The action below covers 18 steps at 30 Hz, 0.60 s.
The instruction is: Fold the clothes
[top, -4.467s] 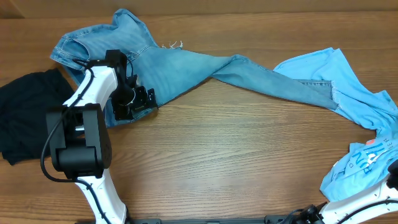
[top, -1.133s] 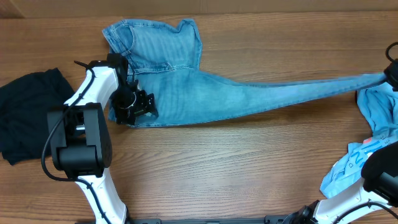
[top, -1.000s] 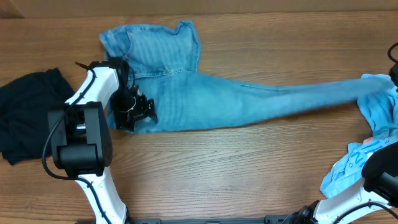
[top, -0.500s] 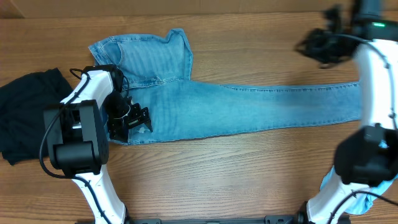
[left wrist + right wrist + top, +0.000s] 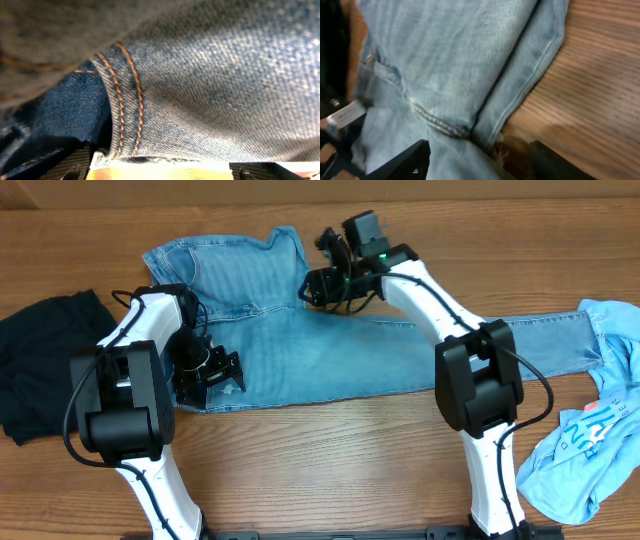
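Left hand [image 5: 214, 371] clamps jeans [image 5: 330, 355].

table [image 5: 330, 450] bears jeans [image 5: 300, 352], shirt [image 5: 575, 448], black garment [image 5: 35, 370]

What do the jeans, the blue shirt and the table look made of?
The jeans are denim, faded light blue: twill weave and orange double stitching show in the left wrist view. The shirt looks like thin knit, probably cotton jersey: it lies limp and crumpled, with a print. The table is wood or wood-look laminate, smooth, with grain lines.

Prob. lab: left arm [image 5: 125, 410] + right arm [image 5: 478, 385], wood table [image 5: 330, 450].
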### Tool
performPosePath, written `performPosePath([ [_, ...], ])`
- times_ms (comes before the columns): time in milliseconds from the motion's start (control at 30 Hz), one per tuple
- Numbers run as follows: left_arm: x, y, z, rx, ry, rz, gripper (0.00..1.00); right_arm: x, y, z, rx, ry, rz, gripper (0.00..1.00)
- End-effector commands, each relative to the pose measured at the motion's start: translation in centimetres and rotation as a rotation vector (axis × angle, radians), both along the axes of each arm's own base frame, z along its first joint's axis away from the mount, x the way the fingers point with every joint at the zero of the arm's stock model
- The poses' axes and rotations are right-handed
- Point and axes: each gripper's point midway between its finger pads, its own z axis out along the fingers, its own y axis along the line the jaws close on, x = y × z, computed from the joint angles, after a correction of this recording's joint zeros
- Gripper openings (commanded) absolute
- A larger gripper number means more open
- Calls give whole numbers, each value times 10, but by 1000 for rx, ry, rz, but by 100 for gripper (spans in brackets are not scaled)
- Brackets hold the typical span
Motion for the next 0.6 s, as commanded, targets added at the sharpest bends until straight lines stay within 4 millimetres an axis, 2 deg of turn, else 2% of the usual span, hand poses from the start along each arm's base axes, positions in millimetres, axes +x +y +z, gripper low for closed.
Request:
performPosePath([
  [0, -16, 7, -43, 18, 64, -49, 92, 15, -3, -1, -35, -44, -61, 67],
  [133, -16, 7, -43, 19, 64, -50, 92, 28, -8, -26, -67, -51, -115, 63],
  [267, -15, 7, -43, 19, 62, -50, 92, 30, -6, -52, -75, -34, -113, 63],
  [400, -15, 7, -44, 19, 60, -49, 92, 34, -1, -64, -54, -31, -123, 63],
  [533, -13, 7, -44, 20, 53, -50, 93, 16, 22, -86, -62, -2, -75, 63],
  [567, -13, 7, -44, 20, 53, -50, 92, 14, 25, -91, -76, -1, -72, 60],
])
